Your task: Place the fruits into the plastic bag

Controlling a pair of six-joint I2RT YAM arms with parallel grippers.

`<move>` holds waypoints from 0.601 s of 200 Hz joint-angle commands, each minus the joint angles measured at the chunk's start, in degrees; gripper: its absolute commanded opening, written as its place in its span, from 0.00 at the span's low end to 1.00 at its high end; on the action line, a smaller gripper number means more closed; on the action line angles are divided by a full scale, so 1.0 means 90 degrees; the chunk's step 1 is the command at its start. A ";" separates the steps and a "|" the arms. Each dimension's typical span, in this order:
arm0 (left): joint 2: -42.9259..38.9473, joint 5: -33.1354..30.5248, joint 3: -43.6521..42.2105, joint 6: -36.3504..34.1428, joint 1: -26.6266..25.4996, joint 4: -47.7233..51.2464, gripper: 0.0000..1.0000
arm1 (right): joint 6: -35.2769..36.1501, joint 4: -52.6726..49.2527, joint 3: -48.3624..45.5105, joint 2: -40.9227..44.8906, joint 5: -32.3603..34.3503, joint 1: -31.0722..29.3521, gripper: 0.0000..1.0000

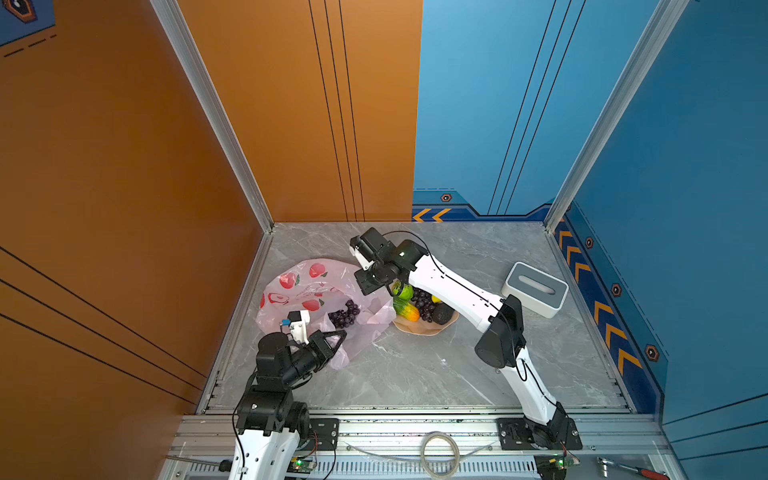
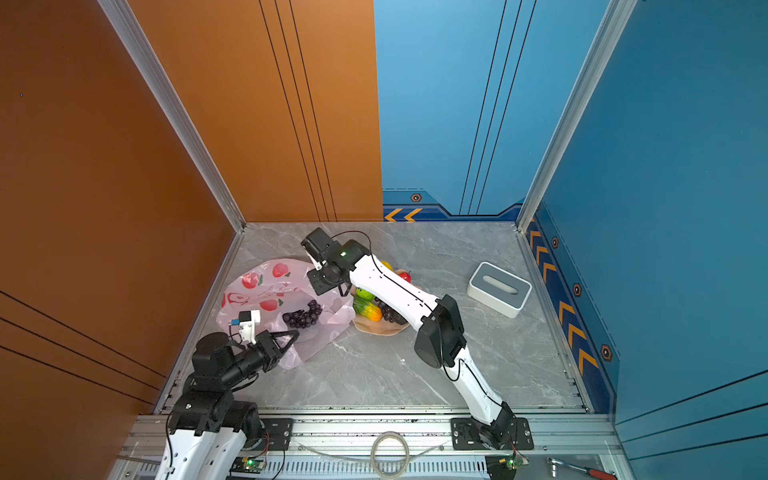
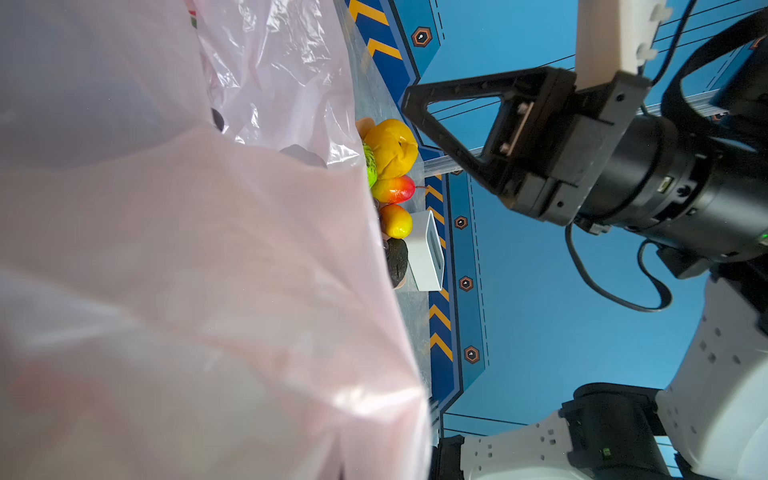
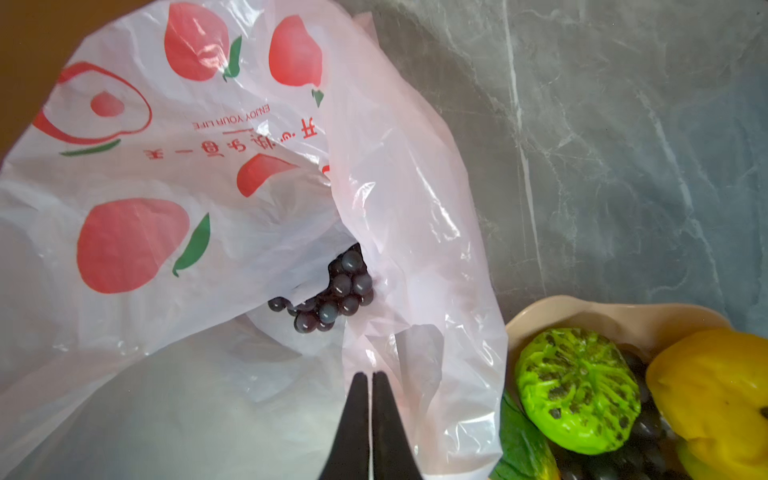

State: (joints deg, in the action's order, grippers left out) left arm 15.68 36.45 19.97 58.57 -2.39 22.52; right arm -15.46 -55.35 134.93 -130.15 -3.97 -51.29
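The pale-pink plastic bag (image 1: pixel 299 286) (image 4: pixel 208 166) lies at the left with its mouth towards the peach bowl (image 1: pixel 419 328). One dark grape bunch (image 1: pixel 345 314) (image 4: pixel 336 291) lies inside the bag's mouth. The bowl holds a bumpy green ball (image 4: pixel 577 390), a lemon (image 4: pixel 715 395), a green-orange oblong (image 1: pixel 407 311), another grape bunch (image 1: pixel 424 303), an avocado (image 1: pixel 441 314), a red-yellow fruit and a large yellow one. My left gripper (image 1: pixel 341 332) is shut on the bag's near edge; the film hides its jaws in the left wrist view. My right gripper (image 4: pixel 370 380) hangs shut and empty over the bag's edge beside the bowl.
A white and grey box (image 1: pixel 535 289) stands at the right of the marble table (image 1: pixel 436 374). Orange and blue walls close in the left, back and right sides. A coil of tubing (image 1: pixel 440 453) lies on the front rail.
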 commanded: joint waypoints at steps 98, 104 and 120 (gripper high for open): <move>0.0023 -0.0131 0.0176 -0.0116 0.0050 -0.0020 0.00 | -0.0757 -0.1086 -0.0717 0.0295 0.1091 -0.0462 0.93; 0.0022 -0.0143 0.0174 -0.0111 0.0051 -0.0048 0.00 | -0.1058 -0.0527 -0.1355 0.0700 0.1105 -0.0538 0.93; 0.0055 -0.0143 0.0166 -0.0101 0.0050 -0.0118 0.00 | -0.1964 0.1001 -0.2946 0.1821 0.1123 -0.0638 0.96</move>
State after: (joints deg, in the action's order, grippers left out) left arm 15.81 36.16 20.05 58.28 -2.31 22.52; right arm -18.57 -60.82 122.28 -127.94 2.31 -55.57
